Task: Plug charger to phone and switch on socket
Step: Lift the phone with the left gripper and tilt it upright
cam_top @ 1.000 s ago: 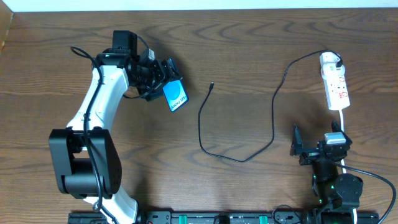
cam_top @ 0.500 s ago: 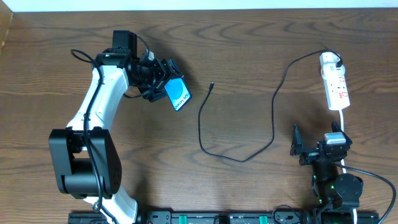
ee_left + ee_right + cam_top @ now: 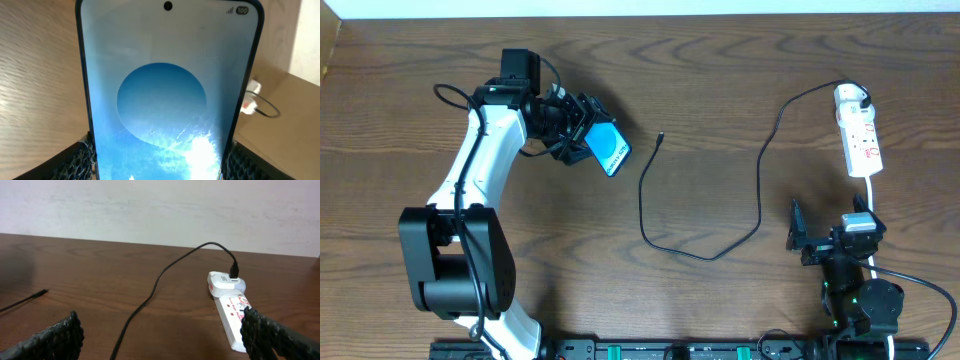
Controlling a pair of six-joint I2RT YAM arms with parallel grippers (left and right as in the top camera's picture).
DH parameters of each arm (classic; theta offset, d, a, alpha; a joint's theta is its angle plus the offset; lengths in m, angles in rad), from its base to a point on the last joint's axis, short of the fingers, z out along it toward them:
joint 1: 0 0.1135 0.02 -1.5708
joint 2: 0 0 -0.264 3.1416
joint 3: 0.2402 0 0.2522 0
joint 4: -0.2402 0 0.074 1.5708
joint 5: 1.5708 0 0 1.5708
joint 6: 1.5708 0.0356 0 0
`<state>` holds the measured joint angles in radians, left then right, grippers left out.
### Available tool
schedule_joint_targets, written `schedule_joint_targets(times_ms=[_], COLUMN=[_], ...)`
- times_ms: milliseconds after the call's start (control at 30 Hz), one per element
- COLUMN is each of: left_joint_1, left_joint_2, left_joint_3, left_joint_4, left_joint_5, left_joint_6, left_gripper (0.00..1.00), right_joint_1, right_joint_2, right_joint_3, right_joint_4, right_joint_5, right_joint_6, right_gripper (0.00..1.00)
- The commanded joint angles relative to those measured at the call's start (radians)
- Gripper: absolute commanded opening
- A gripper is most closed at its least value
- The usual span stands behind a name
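Overhead: left gripper (image 3: 588, 135) tight on phone (image 3: 610, 152); right gripper (image 3: 828, 228) wide apart.

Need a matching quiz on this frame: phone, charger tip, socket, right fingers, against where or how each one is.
Things:
1. phone
2. charger tip
3. socket
4. right fingers

States:
a. spread open, holding nothing
b. far right of the table, white plug seated at one end
c. clamped between the left fingers
d. lying loose on the wood, connected to nothing

Pairs: 1-c, 2-d, 3-b, 4-a
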<state>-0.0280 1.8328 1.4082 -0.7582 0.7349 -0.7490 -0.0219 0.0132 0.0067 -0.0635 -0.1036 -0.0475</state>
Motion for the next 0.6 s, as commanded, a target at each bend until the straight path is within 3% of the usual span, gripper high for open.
schedule_joint_targets(times_ms=[0, 567], left_joint_1=[0.002, 0.002], left_joint_2=[-0.029, -0.029], left_joint_3=[0.003, 0.003], left_joint_4=[0.001, 0.0], left_joint_5=[0.114, 0.32], left_joint_6=[-0.081, -0.283], left_gripper=[0.74, 0.73], right_joint_1=[0.007, 0.007], right_joint_2=[0.0, 0.0], right_joint_3=[-0.001, -0.001], right_joint_4=[-0.004, -0.004], right_joint_5=[0.0, 0.0], right_joint_6=[0.007, 0.007], right_gripper=[0.99, 0.99])
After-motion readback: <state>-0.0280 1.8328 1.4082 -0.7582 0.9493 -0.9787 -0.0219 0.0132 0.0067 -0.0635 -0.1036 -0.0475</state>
